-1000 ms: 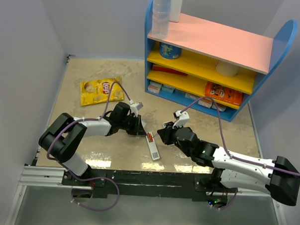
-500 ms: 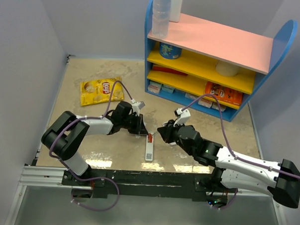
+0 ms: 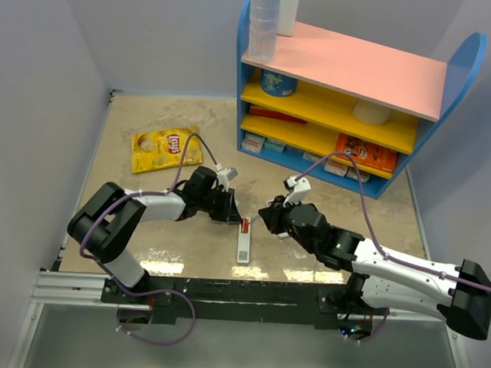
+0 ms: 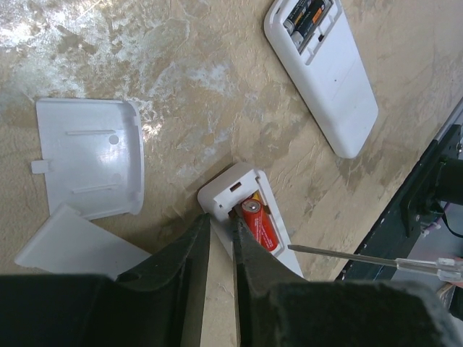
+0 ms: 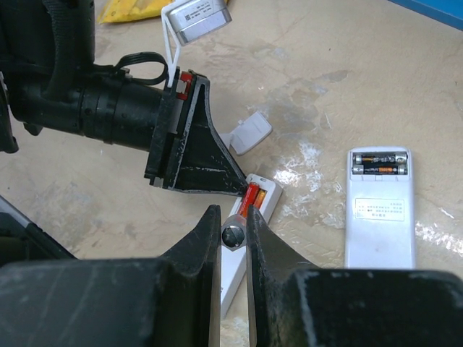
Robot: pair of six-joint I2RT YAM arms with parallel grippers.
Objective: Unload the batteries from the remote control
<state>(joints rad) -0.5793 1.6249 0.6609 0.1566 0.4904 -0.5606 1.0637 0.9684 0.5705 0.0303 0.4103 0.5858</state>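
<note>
The slim white remote control [image 3: 243,245] lies back up near the table's front, its battery slot open. A red-orange battery [image 4: 260,224] lies in the slot, also in the right wrist view [image 5: 251,196], with an orange strip beside it. My left gripper [image 4: 219,218] is nearly shut, its tips pinching the remote's [image 4: 239,189] end wall next to the battery. My right gripper [image 5: 231,217] is shut on a thin tool's handle [image 5: 233,236]. The tool's metal shaft [image 4: 347,254] points at the slot. In the top view the left gripper [image 3: 232,214] and right gripper [image 3: 266,218] flank the remote's far end.
A wider white device [image 5: 380,210] with dark batteries showing lies to the right. Two flat white covers [image 4: 90,166] [image 4: 72,246] lie by the left gripper. A yellow chip bag [image 3: 165,148] lies at the back left. A blue shelf unit [image 3: 347,99] stands at the back right.
The remote has swung from slanted to nearly straight, its battery end now between both grippers. My left gripper shifted slightly right; my right gripper rose slightly.
</note>
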